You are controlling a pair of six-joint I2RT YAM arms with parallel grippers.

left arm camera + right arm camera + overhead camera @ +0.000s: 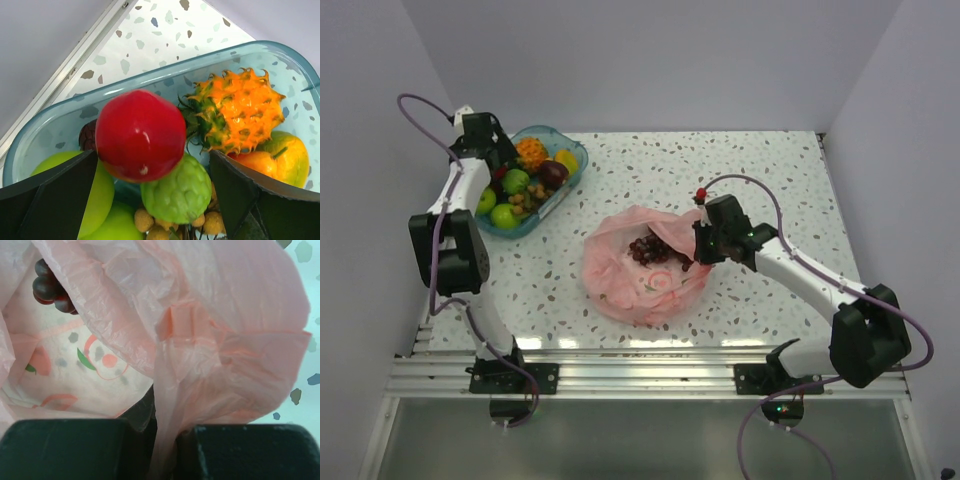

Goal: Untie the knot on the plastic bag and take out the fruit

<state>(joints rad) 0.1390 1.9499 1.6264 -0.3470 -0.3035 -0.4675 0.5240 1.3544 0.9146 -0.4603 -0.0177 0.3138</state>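
The pale-pink plastic bag (640, 285) lies open at the table's middle, with no knot showing. Dark purple grapes (648, 250) lie inside it and also show in the right wrist view (47, 285). My right gripper (698, 245) is shut on a fold of the bag's rim (225, 315), and the plastic runs down between its jaws (167, 440). My left gripper (500, 165) is wide open (153, 162) over the blue tray (545, 128). A red apple (140, 135) sits between its fingers, on the other fruit. Lime-green apples (504, 215) lie in the tray.
The tray (150, 75) also holds a small orange pineapple (240, 112), a green custard apple (180, 192), a yellow-orange mango (280, 160), small tan fruits (145, 220) and a dark purple fruit (554, 173). White walls close the table's back and sides.
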